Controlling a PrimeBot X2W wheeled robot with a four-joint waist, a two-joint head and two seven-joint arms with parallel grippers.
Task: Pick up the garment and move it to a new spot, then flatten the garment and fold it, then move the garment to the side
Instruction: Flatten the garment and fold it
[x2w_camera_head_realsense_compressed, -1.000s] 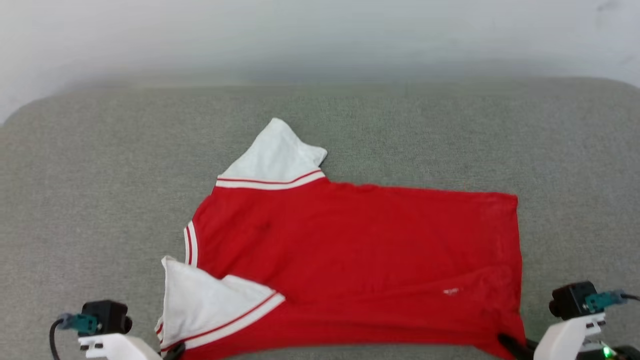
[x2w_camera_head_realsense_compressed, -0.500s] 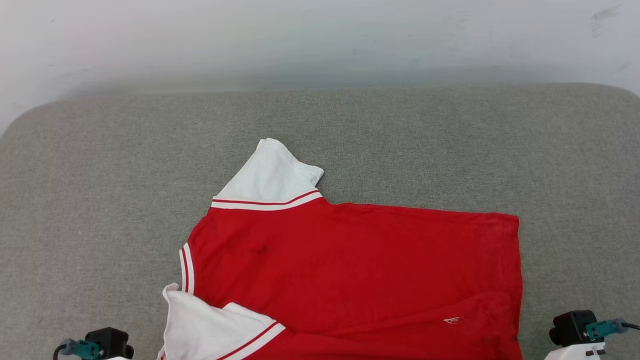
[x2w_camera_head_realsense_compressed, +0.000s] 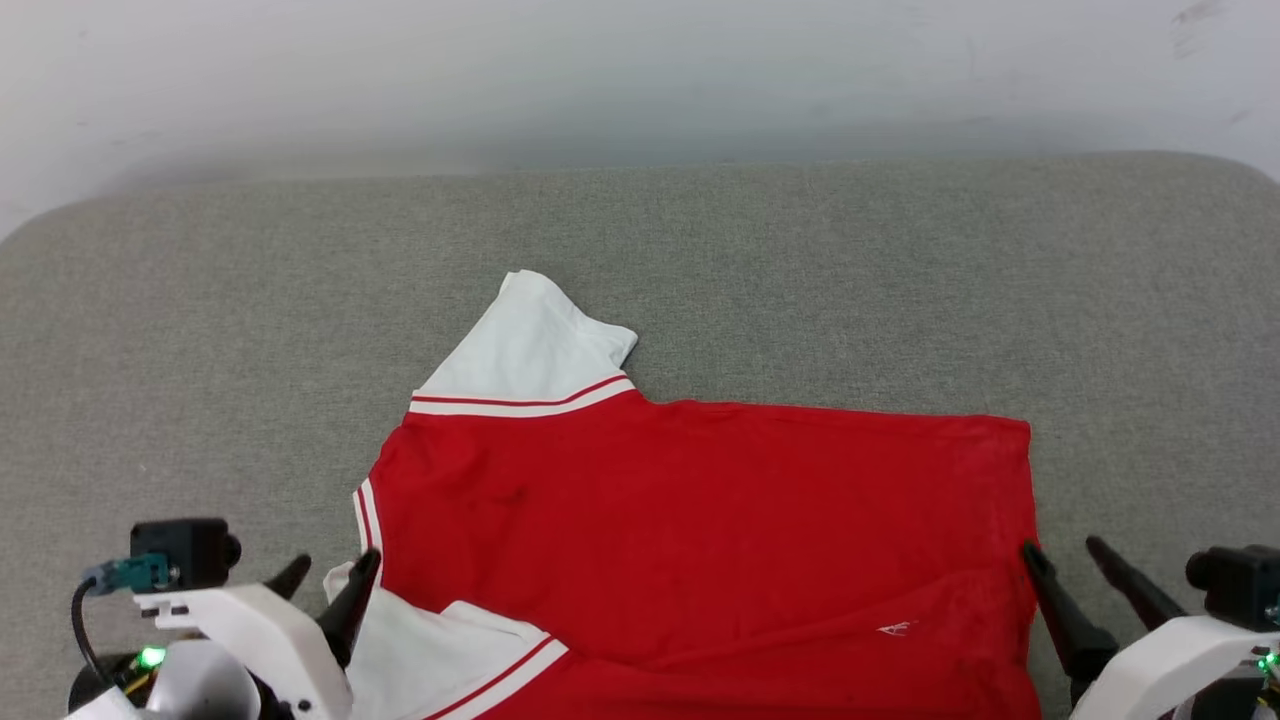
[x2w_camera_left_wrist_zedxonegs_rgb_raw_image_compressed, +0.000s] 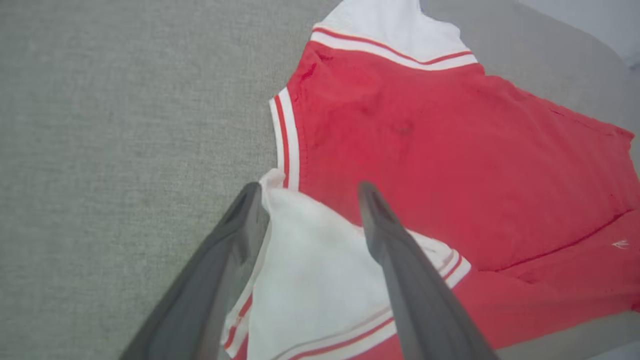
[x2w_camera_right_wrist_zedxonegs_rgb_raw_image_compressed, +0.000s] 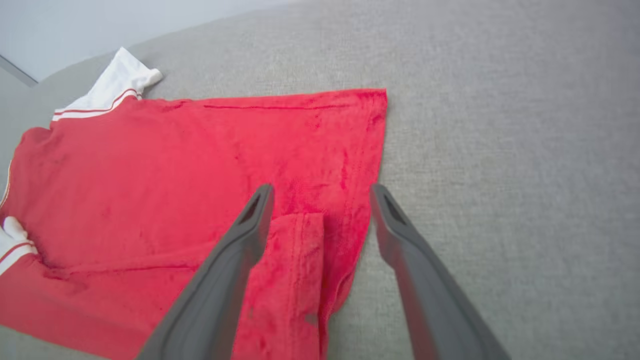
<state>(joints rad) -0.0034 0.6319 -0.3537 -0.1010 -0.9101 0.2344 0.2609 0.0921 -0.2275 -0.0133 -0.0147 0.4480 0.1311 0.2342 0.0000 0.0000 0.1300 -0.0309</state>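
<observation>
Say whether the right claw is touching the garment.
No: the right wrist view shows the open right claw hovering over the edge of the garment, not touching it.

A grey counter (x2w_camera_head_realsense_compressed: 800, 250), covered with woven fabric, has rounded far corners; behind it is a pale wall (x2w_camera_head_realsense_compressed: 640, 70).

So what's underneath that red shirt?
The shirt lies on the grey fabric surface, which shows around it. Its near edge is folded onto its body; the cloth hides anything beneath.

White arms (x2w_camera_head_realsense_compressed: 250, 630), dark tapered fingers (x2w_camera_head_realsense_compressed: 350, 605), blk cams (x2w_camera_head_realsense_compressed: 185, 550) w/ teal plugs (x2w_camera_head_realsense_compressed: 125, 577), green LEDs (x2w_camera_head_realsense_compressed: 150, 657).
</observation>
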